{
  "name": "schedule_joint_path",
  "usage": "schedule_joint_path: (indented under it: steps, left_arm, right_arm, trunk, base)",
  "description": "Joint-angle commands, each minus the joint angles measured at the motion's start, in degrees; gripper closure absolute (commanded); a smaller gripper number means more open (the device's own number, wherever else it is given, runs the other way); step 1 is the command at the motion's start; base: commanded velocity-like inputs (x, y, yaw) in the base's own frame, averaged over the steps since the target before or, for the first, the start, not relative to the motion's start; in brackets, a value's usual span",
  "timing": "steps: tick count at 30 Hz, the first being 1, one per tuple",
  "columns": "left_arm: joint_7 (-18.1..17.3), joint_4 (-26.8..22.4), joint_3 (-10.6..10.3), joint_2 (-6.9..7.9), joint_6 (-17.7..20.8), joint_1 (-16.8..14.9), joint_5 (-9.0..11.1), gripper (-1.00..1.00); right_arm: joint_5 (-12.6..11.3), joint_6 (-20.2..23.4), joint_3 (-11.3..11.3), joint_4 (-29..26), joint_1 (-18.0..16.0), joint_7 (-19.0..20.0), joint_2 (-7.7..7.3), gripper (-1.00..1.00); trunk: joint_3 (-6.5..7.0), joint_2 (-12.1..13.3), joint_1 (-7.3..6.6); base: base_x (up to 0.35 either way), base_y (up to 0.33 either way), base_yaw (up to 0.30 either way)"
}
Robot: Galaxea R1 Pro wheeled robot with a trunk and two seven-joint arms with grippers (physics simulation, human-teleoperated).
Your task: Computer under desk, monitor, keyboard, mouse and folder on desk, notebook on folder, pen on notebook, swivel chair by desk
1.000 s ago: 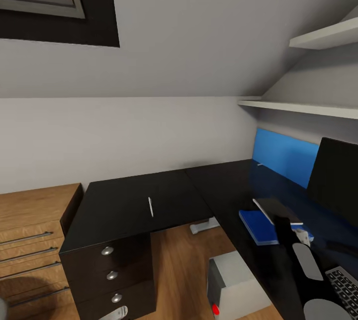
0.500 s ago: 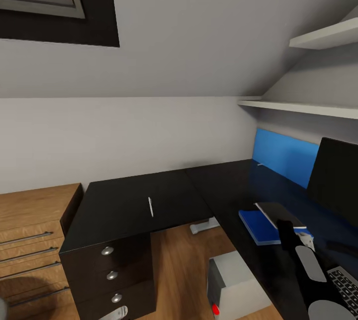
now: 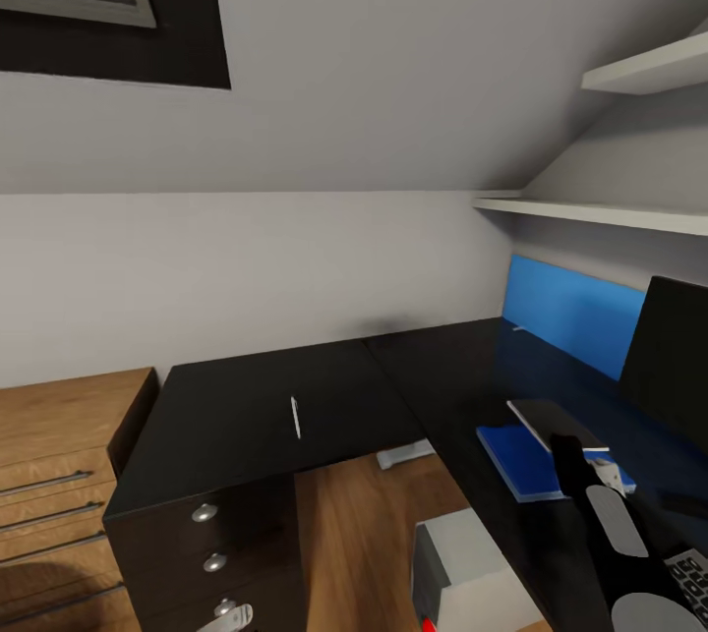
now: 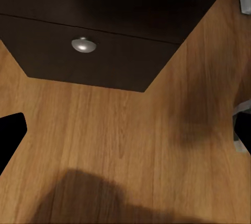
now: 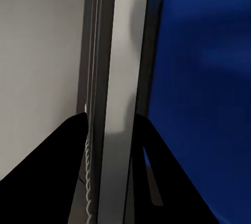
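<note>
Black L-shaped desk, drawers under its left wing. On that wing, a white pen, alone. On the right wing, a blue folder, a monitor behind it, a keyboard corner nearest. Under it, on wooden floor, a computer.

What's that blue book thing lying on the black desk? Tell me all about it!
It is a thin, flat blue folder, rectangular, with a slightly paler edge showing along its near side. It lies flat on the shiny black desk, near the front edge, close to the dark monitor. A dark notebook with a light edge is held above its far part. The right gripper reaches over it, closed on the notebook, hiding part of the folder.
</note>
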Motion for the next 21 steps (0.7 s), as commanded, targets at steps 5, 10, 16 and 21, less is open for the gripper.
schedule_joint_path:
  steps: [5, 10, 16, 21]
  left_arm:
    - [0.53, -0.16, -0.18, -0.01, 0.12, -0.05, 0.22, -1.0]
    - [0.66, -0.73, -0.21, -0.22, -0.08, -0.05, 0.22, -1.0]
    - [0.7, -2.64, -1.17, -0.33, -5.12, -0.05, 0.22, -1.0]
    - [0.86, -3.15, -8.23, -0.08, -18.18, -0.05, 0.33, -1.0]
  right_arm:
    - [-0.4, 0.33, -0.1, -0.12, -0.03, -0.31, -0.04, 1.0]
    - [-0.4, 0.34, -0.1, -0.12, -0.03, -0.31, -0.06, 1.0]
    - [-0.37, 0.34, -0.1, -0.12, -0.03, -0.3, -0.06, 1.0]
    - [-0.35, 0.37, -0.1, -0.16, -0.03, -0.23, -0.07, 1.0]
  trunk:
    - [-0.07, -0.04, 0.01]
    - [-0.07, -0.04, 0.01]
    - [-0.07, -0.04, 0.01]
    - [-0.07, -0.04, 0.01]
  base:
    - [0.042, 0.0, 0.0]
    - [0.01, 0.0, 0.0]
    - [0.002, 0.0, 0.0]
    - [0.0, 0.0, 0.0]
